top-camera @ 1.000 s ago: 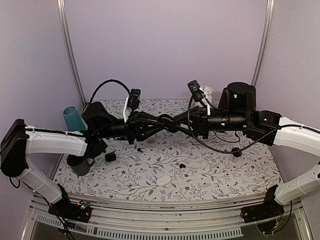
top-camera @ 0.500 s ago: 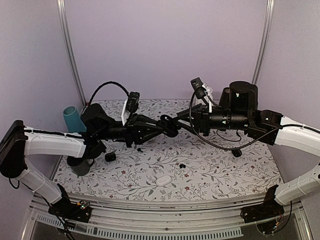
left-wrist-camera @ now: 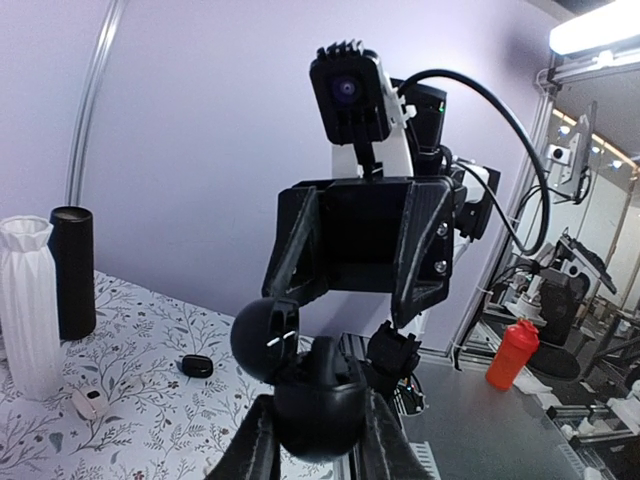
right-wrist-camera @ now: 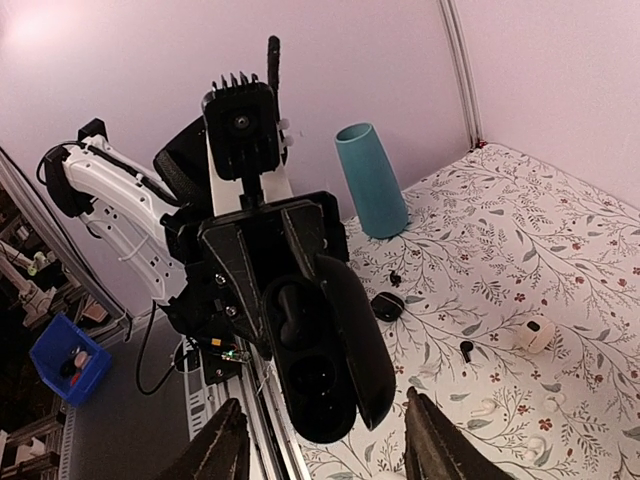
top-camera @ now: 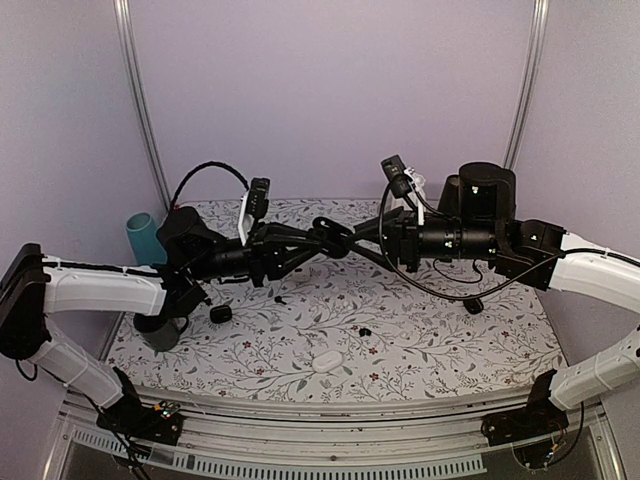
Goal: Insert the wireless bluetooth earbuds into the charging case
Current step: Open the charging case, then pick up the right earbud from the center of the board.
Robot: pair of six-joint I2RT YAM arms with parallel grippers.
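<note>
While my left fingers [left-wrist-camera: 256, 450] clamp the open charging case [right-wrist-camera: 320, 350] at mid-frame above the desk [top-camera: 430, 350], my right fingers [right-wrist-camera: 228, 445] gape empty. An earbud [top-camera: 365, 330] lies below, and tilting the case could spill whatever sits inside.

Counter [top-camera: 440, 340]: covered by a pale cloth printed with flowering branches.
Teal cup [top-camera: 141, 238]: standing at the far left edge of the counter.
Dark cup [top-camera: 165, 332]: at the left edge, nearer the front, partly hidden.
White ribbed vase [left-wrist-camera: 28, 300] and black cylinder [left-wrist-camera: 72, 270]: both upright, just beside each other.
Red bottle [left-wrist-camera: 515, 355]: off the counter, in the background.
Blue bin [right-wrist-camera: 68, 362]: off the counter, lower down; contents unclear.
Walls [top-camera: 330, 90]: plain lilac.
</note>
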